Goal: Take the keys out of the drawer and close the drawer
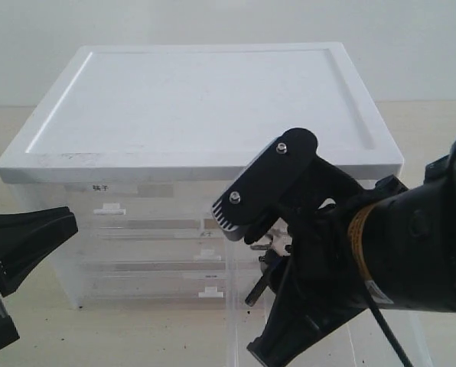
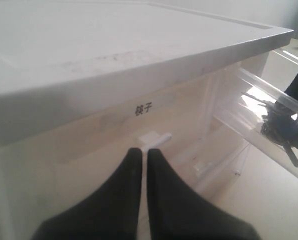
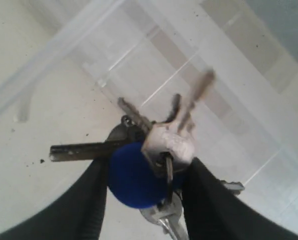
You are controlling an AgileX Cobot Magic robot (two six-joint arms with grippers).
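Your right hand [image 3: 149,172] is clenching on the bunch of silver metal keys [image 3: 161,145]. Its two black fingers [image 3: 89,200] are pressing either side of the round blue fob [image 3: 131,180], which is filling the gap between them. Taking the fob rather than the thin blades is giving you the broadest hold, I judge. The blades are fanning out beyond the fingertips and one is blurring, so the bunch is probably swinging.

Just under the hand, the deep translucent plastic drawer [image 2: 259,100] is standing pulled out. The keys are hanging within its walls, not yet clear of them, so a straight lift looks wise before you carry them aside.

Beyond the hand, the white-topped plastic drawer cabinet [image 1: 213,99] is sitting on the pale worktop [image 1: 136,336]. Far across from your right hand, the left hand [image 2: 144,151] is hovering clenched and empty, fingers pressed together. It is pointing at the small white tab handle [image 2: 155,137] under the dark-printed label [image 2: 143,109], out of the way, I judge.
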